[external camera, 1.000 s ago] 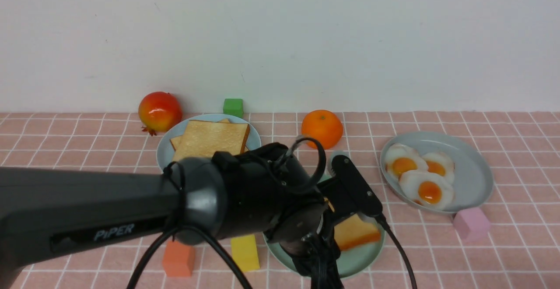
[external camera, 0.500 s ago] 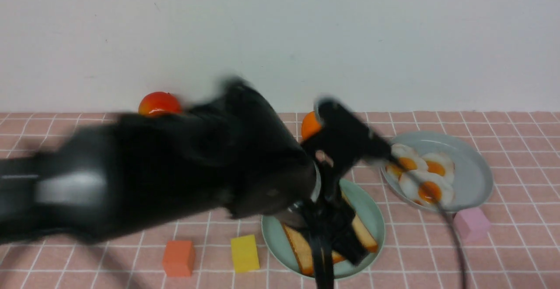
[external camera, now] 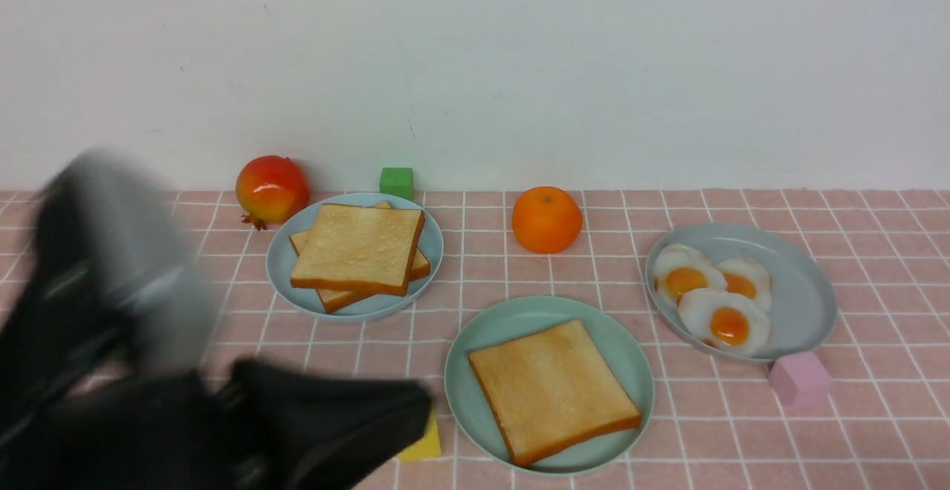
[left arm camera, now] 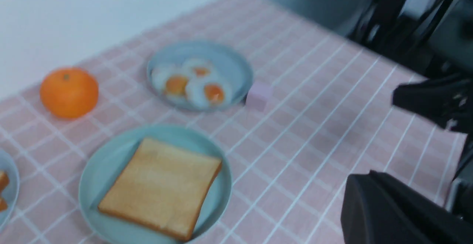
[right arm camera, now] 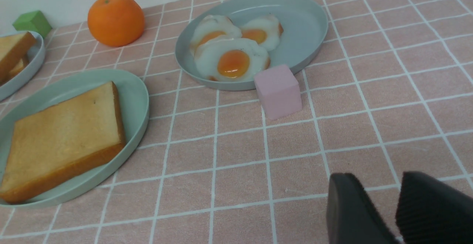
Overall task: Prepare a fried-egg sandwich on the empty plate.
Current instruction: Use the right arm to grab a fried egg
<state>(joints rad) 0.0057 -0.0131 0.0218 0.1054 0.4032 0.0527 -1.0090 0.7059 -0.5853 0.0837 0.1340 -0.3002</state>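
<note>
One toast slice [external camera: 555, 393] lies flat on your green plate [external camera: 638, 442] in front view; around its right side, the worktop [external camera: 727, 445] is open. Your left arm [external camera: 185, 401] looms blurred at lower left. The grey-blue plate [external camera: 801, 289] carries three eggs [external camera: 729, 325].

In left wrist view, your left pincer [left arm camera: 373, 185] is closed, holding nothing.

In right wrist view, your right pincer [right arm camera: 377, 199] stands slightly apart, empty.

Front camera faces forward — both wrist views share the mint-green plate [external camera: 638, 371].
</note>
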